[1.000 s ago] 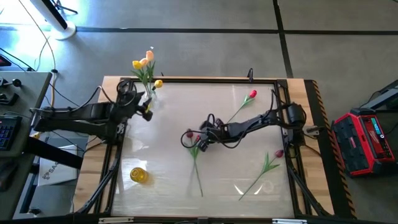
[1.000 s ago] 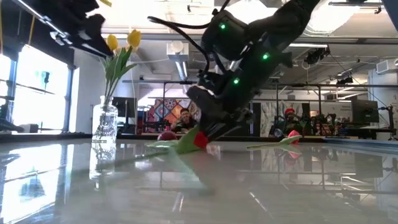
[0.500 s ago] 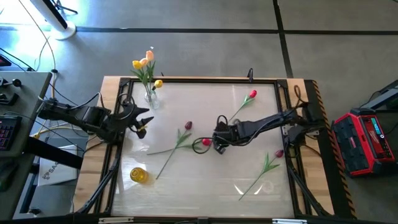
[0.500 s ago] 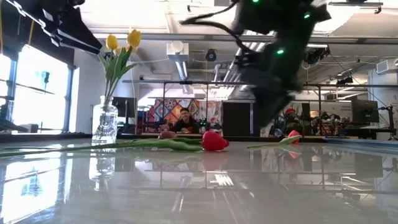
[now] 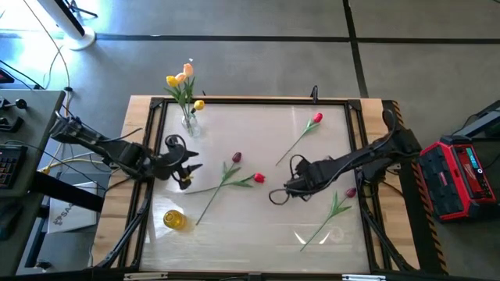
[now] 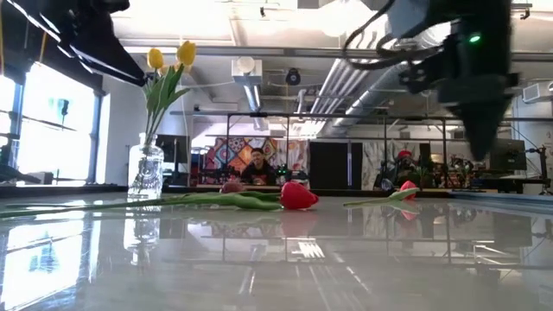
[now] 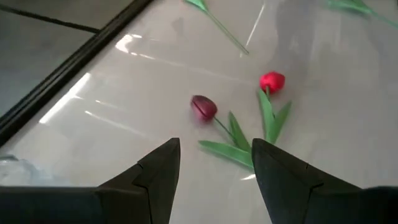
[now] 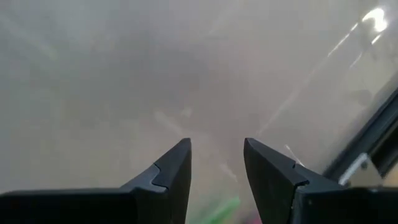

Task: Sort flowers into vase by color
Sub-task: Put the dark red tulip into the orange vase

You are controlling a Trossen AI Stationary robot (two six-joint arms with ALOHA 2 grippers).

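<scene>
A red tulip and a dark maroon tulip lie flat mid-table, their green stems crossing and running toward the left and near edges. In the left wrist view, the maroon head and the red head lie ahead of the fingers. Another red tulip lies far right and another maroon one near right. Yellow and peach tulips stand with their stems in a glass vase. My left gripper is open, left of the crossed stems. My right gripper is open, right of the red head.
A yellow object sits near the table's left near corner. A black frame runs around the glossy tabletop. Beyond the far edge, the low view shows a room with a person far off. A red case stands off the table's right.
My right gripper has let go of the red tulip and drawn back toward the right and near edges. The tulip now lies flat, its stem turned from pointing at the near edge to pointing left. My left gripper has moved from beside the vase toward the near edge and the crossed stems.
</scene>
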